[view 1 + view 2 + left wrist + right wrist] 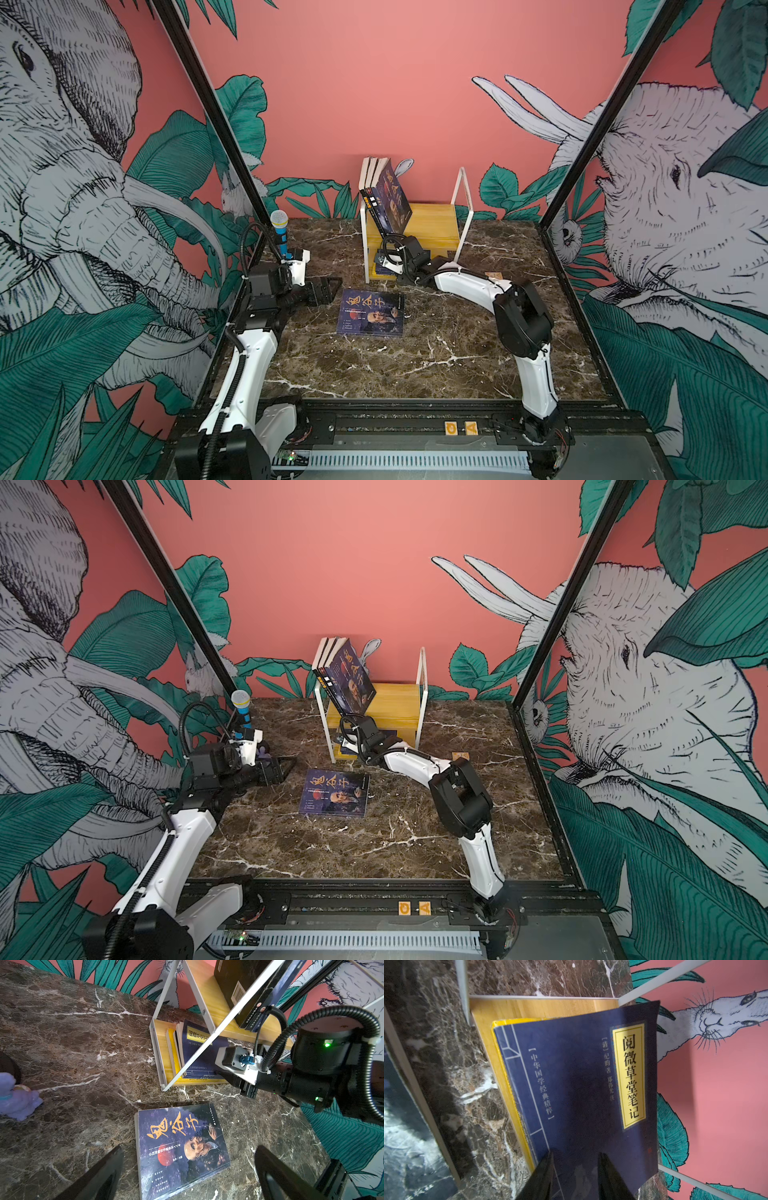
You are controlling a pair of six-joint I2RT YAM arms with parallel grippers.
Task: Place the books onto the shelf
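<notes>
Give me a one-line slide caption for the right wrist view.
Right gripper, jaws apart, poised over the navy yellow-label book lying in the stack on the shelf's lower board.

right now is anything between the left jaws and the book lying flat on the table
Nothing visible: only bare table lies between the open left jaws and the flat book. Between that book and the shelf, the right arm reaches across into the lower tier.

Glossy marble-look table [457, 353] — shelf [432, 226] wood boards, white metal frame.
</notes>
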